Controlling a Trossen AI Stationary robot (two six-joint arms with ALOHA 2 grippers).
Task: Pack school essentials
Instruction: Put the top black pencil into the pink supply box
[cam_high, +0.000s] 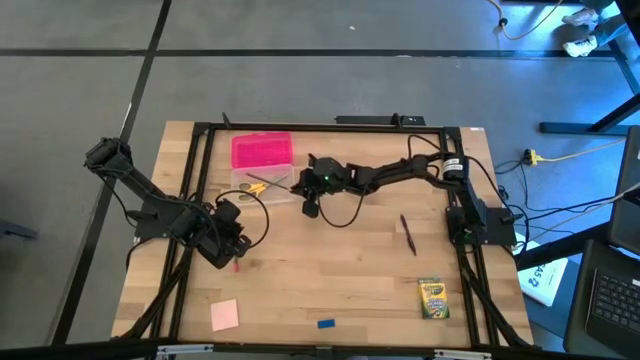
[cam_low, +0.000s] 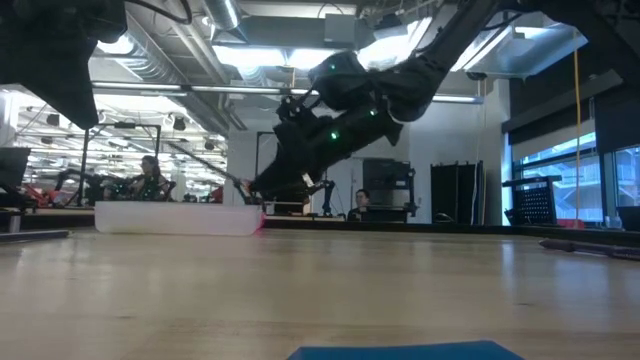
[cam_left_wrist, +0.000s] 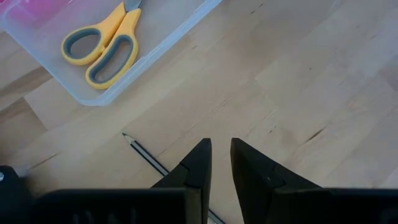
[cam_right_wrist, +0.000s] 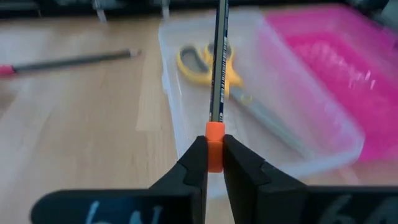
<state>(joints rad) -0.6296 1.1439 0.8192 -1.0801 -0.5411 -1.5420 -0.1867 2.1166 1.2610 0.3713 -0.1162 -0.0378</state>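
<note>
Pencils number two: one thin, dark-striped pencil with an orange eraser end (cam_right_wrist: 214, 146) is pinched between my right gripper's (cam_right_wrist: 214, 163) fingers, pointing out over the clear plastic box (cam_right_wrist: 186, 134); the other pencil (cam_left_wrist: 146, 155) lies flat on the pale wood-grain table (cam_high: 330, 270) just ahead of my left gripper (cam_left_wrist: 221, 163), whose fingers are nearly closed on nothing. Inside the glossy, round-cornered box rest the yellow-handled scissors (cam_left_wrist: 102, 46), their loops lined with grey. Its ribbed pink lid (cam_high: 262, 151) sits beside it.

The high view shows the rest, well apart along the table's near side: one dark red pen (cam_high: 408, 234), one green-yellow crayon box (cam_high: 433, 298), one pink square notepad (cam_high: 224, 314) and one small blue eraser (cam_high: 326, 323). The low view catches that eraser as a blue blur at its bottom edge, with people seated in the room behind.
</note>
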